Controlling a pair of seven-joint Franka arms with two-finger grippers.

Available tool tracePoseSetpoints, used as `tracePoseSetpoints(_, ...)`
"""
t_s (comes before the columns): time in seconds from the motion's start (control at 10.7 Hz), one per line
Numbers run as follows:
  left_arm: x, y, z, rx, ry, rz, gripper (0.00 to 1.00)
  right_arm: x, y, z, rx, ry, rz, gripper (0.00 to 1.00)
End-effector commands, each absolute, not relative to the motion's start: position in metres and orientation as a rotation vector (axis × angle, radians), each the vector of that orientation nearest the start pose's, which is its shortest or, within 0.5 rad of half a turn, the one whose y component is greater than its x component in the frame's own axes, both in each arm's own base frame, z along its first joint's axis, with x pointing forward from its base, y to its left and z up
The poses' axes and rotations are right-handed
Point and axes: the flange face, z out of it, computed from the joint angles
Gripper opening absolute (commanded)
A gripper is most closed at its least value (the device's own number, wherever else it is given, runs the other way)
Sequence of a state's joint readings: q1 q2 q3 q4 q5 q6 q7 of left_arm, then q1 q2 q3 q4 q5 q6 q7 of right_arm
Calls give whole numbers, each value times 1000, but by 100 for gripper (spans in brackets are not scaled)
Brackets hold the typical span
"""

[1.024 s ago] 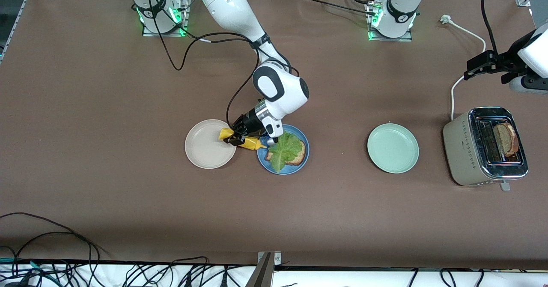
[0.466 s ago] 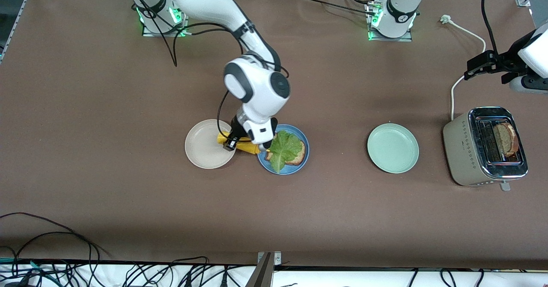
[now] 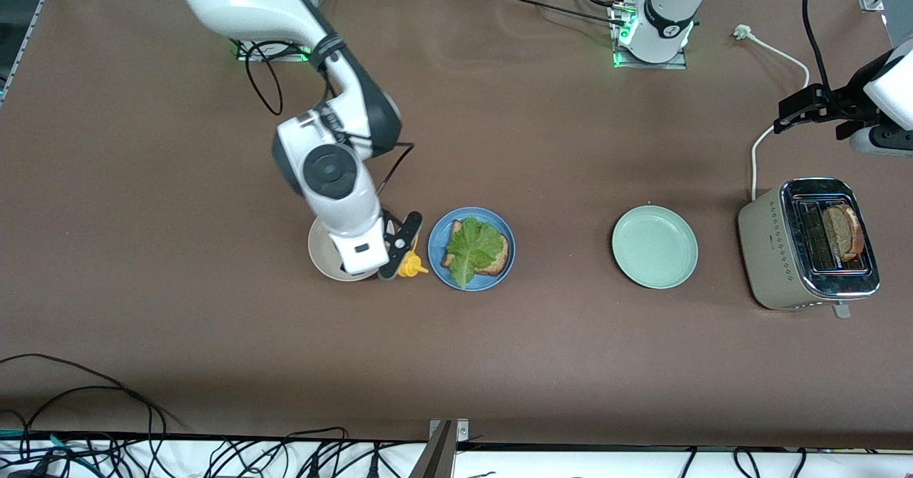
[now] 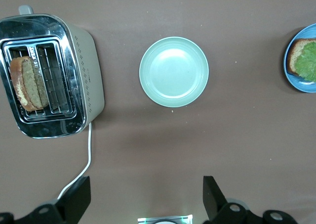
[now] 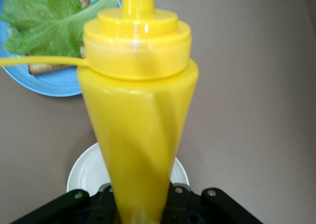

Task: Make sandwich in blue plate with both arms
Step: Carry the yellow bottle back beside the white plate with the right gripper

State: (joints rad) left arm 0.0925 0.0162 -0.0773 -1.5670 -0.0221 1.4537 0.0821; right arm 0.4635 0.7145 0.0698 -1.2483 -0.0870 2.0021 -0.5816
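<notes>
The right gripper (image 3: 401, 248) is clamped on a yellow squeeze bottle (image 3: 410, 265), and you can see it best from the right wrist view: the bottle (image 5: 138, 135) fills the picture, nozzle pointing away from the fingers, cap tether trailing off to one side. The gripper hangs over the gap between the beige plate (image 3: 327, 258) and the blue plate (image 3: 436, 250), with the beige plate partly under the wrist. Just beside the bottle's tip, toward the left arm's end of the table, sits the blue plate with the sandwich (image 3: 476, 251) so far: one slice of brown toast and a ruffled lettuce leaf on top, no upper slice yet.

Over to the left gripper (image 3: 813, 107): jaws spread wide, holding nothing, waiting in the air by the toaster (image 3: 777, 250). In the left wrist view, its two fingers (image 4: 76, 201) frame bare tabletop, with the toaster (image 4: 86, 80) ahead of them. A slice of toast (image 3: 842, 232) stands in one slot. The pale green plate (image 3: 655, 247) lies between the toaster and the blue plate, well apart from both.
</notes>
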Motion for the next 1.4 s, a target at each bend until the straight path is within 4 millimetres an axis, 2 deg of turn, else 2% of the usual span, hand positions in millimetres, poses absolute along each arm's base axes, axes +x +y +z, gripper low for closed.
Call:
tracePoseSetpoints(0.0,544,7,614,-3170,105,202,100,688,290,343,-2456,-1596,-155,0)
tracePoseSetpoints(0.09,544,7,614,-3169,107,199,100,699,260,346,-2383,-1583,-193,0)
tracePoseSetpoints(0.19,544,7,614,-3169,105,199,100,706,239,347,-2350,-1573,-214,0)
tracePoseSetpoints(0.37,544,7,614,-3169,105,199,100,716,205,348,-2234,-1537,-296,0)
tracePoseSetpoints(0.74,544,7,614,-3169,108,199,100,729,113,313,-1986,-1508,-412,0)
tracePoseSetpoints(0.93,544,20,614,-3171,76,199,100,729,69,285,-1897,-1554,-435,0)
tracePoseSetpoints(1.12,545,27,614,-3171,56,186,100,726,38,262,-1777,-1557,-524,0)
tracePoseSetpoints(1.21,546,42,612,-3175,15,181,100,724,20,245,-1745,-1543,-556,0)
tracePoseSetpoints(1.3,548,46,609,-3178,3,187,100,722,13,231,-1703,-1536,-584,0)
